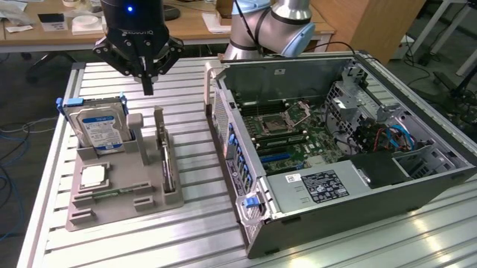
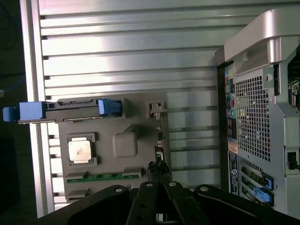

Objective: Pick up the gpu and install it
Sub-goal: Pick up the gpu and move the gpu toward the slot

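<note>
The gpu (image 1: 165, 163) is a thin dark card standing on edge in a slot of the grey holder tray (image 1: 111, 209), on the side nearest the computer case. In the wrist view the gpu (image 2: 160, 146) appears edge-on as a slim dark line. My black gripper (image 1: 147, 85) hangs above the tray, roughly in line with the card and well above it. Its fingers are shut with nothing between them. The gripper (image 2: 157, 190) looks straight down on the tray.
The tray also holds a silver hard drive (image 1: 100, 129) in a blue caddy, a square processor (image 1: 92, 176) and a green memory stick (image 2: 104, 176). The open computer case (image 1: 335, 145) lies at the exterior view's right with its motherboard (image 1: 298, 134) exposed. A slatted metal table (image 1: 186, 234) carries everything.
</note>
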Action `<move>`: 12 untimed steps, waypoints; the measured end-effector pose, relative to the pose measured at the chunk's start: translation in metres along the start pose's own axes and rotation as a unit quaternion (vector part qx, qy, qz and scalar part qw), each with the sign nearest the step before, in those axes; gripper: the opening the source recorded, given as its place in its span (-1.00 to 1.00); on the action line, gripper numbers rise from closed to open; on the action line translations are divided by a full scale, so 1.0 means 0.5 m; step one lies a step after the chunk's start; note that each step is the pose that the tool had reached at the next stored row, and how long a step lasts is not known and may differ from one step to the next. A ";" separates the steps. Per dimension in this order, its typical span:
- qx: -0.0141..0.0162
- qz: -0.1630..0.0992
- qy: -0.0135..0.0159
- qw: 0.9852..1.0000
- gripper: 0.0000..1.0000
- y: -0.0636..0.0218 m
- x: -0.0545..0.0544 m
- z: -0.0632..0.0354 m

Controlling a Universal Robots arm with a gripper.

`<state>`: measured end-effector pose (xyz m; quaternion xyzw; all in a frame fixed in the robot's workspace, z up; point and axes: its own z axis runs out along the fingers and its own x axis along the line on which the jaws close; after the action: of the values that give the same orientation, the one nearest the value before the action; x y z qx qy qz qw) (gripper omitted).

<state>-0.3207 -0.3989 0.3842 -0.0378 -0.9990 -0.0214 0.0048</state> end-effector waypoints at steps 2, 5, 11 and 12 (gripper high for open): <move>0.000 0.000 0.000 1.000 -0.79 0.000 0.000 0.000; 0.000 0.000 0.000 1.000 -0.79 0.000 0.000 0.000; 0.000 0.000 0.000 1.000 -0.53 0.000 0.000 0.000; 0.000 0.000 0.000 1.000 -0.41 0.000 0.000 0.000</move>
<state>-0.3207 -0.3989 0.3842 -0.0378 -0.9990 -0.0214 0.0048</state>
